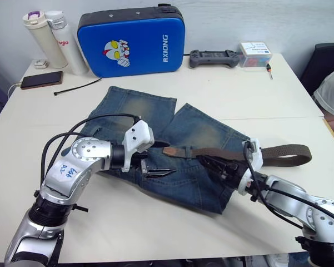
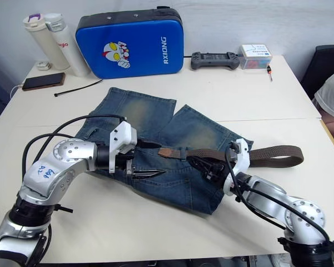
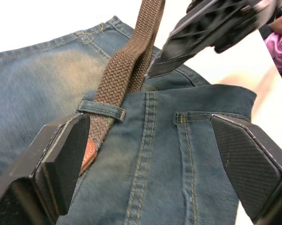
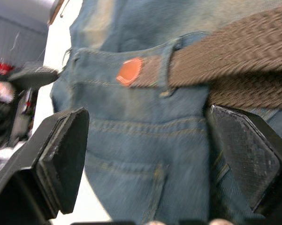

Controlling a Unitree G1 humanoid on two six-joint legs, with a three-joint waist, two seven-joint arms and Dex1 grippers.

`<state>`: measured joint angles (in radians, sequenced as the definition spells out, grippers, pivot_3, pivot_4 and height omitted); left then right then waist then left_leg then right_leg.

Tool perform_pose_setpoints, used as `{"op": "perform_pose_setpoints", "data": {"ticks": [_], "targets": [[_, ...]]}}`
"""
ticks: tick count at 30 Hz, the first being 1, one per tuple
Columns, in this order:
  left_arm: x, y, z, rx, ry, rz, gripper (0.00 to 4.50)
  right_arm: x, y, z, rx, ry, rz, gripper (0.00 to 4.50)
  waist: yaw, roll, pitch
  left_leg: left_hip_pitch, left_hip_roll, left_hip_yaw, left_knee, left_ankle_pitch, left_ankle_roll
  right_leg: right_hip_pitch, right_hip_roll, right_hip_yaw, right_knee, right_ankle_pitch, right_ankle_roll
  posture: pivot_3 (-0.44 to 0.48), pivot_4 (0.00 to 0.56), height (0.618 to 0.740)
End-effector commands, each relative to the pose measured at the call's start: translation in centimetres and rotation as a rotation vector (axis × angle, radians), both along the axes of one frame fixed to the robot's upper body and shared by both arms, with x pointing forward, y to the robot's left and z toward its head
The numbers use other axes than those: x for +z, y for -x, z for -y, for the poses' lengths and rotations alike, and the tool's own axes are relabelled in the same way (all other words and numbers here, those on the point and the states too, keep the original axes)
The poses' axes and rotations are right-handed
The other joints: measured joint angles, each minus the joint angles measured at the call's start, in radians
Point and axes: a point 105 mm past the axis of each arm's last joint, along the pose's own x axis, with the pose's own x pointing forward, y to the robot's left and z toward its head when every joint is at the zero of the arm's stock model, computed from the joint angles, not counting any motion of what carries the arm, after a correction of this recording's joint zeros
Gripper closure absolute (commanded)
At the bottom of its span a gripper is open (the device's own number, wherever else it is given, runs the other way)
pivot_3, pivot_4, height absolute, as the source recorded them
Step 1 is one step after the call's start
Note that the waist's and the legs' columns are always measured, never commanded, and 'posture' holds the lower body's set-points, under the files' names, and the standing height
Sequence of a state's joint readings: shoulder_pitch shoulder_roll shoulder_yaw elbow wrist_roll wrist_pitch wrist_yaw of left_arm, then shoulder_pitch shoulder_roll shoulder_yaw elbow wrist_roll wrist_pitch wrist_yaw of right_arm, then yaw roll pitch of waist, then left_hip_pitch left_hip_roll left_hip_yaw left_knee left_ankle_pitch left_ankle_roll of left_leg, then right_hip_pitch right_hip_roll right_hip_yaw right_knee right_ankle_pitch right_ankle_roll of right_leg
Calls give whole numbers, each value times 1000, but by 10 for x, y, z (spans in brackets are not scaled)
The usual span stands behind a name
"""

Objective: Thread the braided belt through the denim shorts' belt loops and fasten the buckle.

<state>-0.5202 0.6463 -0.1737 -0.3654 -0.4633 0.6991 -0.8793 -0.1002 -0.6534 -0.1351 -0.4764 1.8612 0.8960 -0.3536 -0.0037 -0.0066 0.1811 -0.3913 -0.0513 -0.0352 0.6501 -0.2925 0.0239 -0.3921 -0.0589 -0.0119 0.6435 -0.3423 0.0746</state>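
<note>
Lying across the denim shorts [image 1: 172,144], the braided belt [image 1: 233,153] passes one belt loop [image 3: 101,109]; both grippers' fingers spread.

Silver jointed arms, black cables, white wrist housings, black-fingered left hand [image 1: 155,170].

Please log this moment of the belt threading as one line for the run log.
braided brown belt: tan tip through one belt loop of faded denim shorts | left gripper: open over waistband | right gripper: open | buckle: unseen
</note>
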Motion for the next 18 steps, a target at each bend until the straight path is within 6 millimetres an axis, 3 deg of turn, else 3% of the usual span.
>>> {"op": "perform_pose_setpoints", "data": {"ticks": [1,7,11,14,17,18], "targets": [[7,-1,-1,-22,-3,35,0,19,23,-14,196,142,157,39,3,0,0,0,0,0,0,0,0,0,0,0,0,0,0,0,150,740],[5,1,-10,-38,-46,27,0,27,49,-31,578,553,502,39,4,0,0,0,0,0,1,-1,2,0,0,0,-4,0,0,0,150,740],[3,4,-22,-47,-99,21,0,1,59,-36,792,674,547,39,5,0,0,0,0,0,0,-1,2,0,0,0,-6,0,0,0,150,740],[4,0,-27,-30,-117,38,0,-28,48,-26,838,802,530,39,6,0,0,-1,0,0,1,0,2,0,0,0,-6,0,0,0,150,740],[9,-13,-25,12,-112,103,0,-49,26,-14,822,937,550,812,10,0,0,0,0,0,2,0,1,0,-1,0,-6,0,0,0,150,740],[11,-17,-23,22,-106,124,0,-52,22,-12,818,958,555,1329,11,0,0,-1,-1,0,3,0,1,0,-1,0,-5,0,0,0,150,740]]}}
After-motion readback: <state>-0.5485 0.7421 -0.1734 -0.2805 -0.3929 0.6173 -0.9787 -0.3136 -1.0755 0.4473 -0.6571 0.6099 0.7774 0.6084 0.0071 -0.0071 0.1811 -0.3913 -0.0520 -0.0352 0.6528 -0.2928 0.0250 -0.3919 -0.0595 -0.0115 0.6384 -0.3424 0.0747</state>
